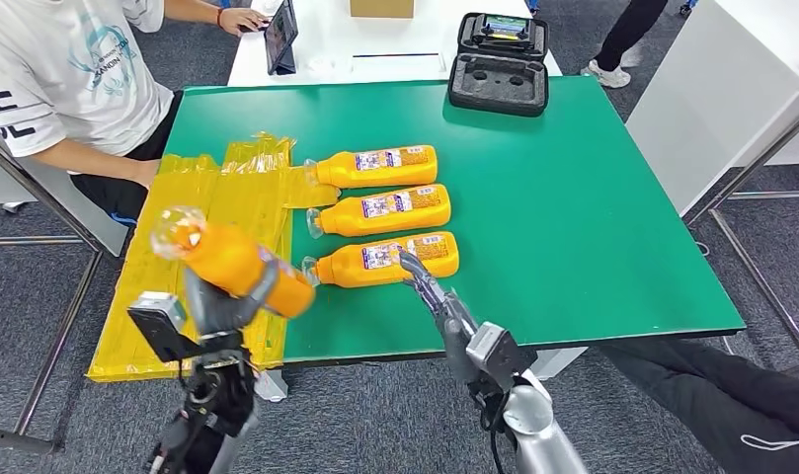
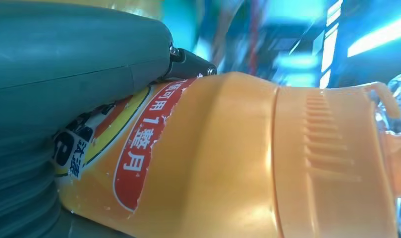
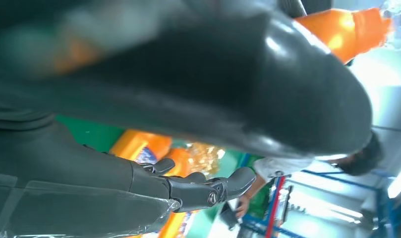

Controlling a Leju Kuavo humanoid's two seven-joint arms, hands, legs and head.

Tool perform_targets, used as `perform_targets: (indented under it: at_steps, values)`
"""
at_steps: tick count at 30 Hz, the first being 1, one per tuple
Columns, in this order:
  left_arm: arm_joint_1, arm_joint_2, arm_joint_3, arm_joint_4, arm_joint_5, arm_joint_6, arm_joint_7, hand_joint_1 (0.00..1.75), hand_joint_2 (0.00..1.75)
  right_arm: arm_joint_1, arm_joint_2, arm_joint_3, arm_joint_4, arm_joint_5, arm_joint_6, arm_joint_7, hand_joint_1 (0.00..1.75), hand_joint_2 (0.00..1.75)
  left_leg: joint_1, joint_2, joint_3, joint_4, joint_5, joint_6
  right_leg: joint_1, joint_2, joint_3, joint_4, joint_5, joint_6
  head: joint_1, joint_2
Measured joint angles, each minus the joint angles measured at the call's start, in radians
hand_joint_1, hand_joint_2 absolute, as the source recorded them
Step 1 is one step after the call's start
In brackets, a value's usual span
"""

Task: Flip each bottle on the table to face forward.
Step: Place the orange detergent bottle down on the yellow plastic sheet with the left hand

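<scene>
Left robot hand grips raised bottle | right robot hand fingers extended, held above the table

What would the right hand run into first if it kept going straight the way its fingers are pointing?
Most likely none of the three bottles lying on the table. In the head view the right hand points up the table, fingertips overlapping the nearest bottle's label, but it is well above the bottles and would pass over them.

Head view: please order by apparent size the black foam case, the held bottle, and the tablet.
1. Black foam case.
2. Held bottle in the left hand; it is nearer the camera, so this ranking is unsure.
3. Tablet, seen nearly edge-on.
</scene>
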Motion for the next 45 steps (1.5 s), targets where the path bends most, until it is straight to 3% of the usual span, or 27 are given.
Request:
perform_targets:
  at_steps: [4, 13, 20, 27, 33, 45]
  values:
    - [-0.039, 0.046, 0.082, -0.024, -0.109, 0.081, -0.001, 1.75, 1.75, -0.045, -0.002, 0.004, 0.026, -0.012, 0.019, -0.012, 0.00, 0.00, 0.000, 0.000, 0.000, 0.000, 0.000, 0.000, 0.000, 0.000, 0.000, 0.000, 0.000, 0.000, 0.000, 0.000]
    - [-0.088, 0.107, 0.137, -0.033, -0.240, 0.098, 0.041, 1.75, 1.75, -0.085, 0.001, 0.026, 0.074, -0.015, 0.022, -0.018, 0.00, 0.00, 0.000, -0.001, -0.001, 0.000, 0.000, 0.000, 0.000, 0.000, 0.000, 0.000, 0.000, 0.000, 0.000, 0.000]
    - [-0.225, 0.234, 0.137, 0.054, -0.578, -0.056, 0.226, 1.75, 1.75, -0.102, 0.004, 0.048, 0.155, -0.032, 0.036, -0.058, 0.00, 0.00, 0.000, 0.000, 0.000, 0.000, 0.001, -0.001, 0.000, 0.000, 0.000, 0.000, 0.000, 0.000, 0.000, 0.000]
    - [-0.313, 0.345, 0.060, 0.240, -0.752, -0.183, 0.296, 1.75, 1.75, -0.092, 0.005, 0.049, 0.190, -0.032, 0.048, -0.071, 0.00, 0.00, 0.001, 0.000, 0.000, 0.000, 0.001, -0.001, 0.000, 0.001, -0.002, 0.001, 0.000, 0.000, 0.000, 0.000]
    - [-0.367, 0.376, -0.017, 0.352, -0.817, -0.245, 0.335, 1.75, 1.75, -0.085, 0.012, 0.043, 0.200, -0.018, 0.055, -0.071, 0.00, 0.00, 0.000, 0.000, -0.001, 0.000, 0.001, -0.001, 0.000, 0.001, -0.002, 0.000, 0.000, 0.000, 0.001, 0.000]
    - [-0.534, 0.378, -0.136, 0.559, -0.854, -0.352, 0.351, 1.75, 1.75, -0.079, 0.013, 0.023, 0.202, -0.003, 0.067, -0.060, 0.00, 0.00, 0.000, 0.000, -0.001, 0.000, 0.001, -0.001, -0.001, 0.001, -0.002, 0.000, 0.000, 0.000, 0.000, 0.000]
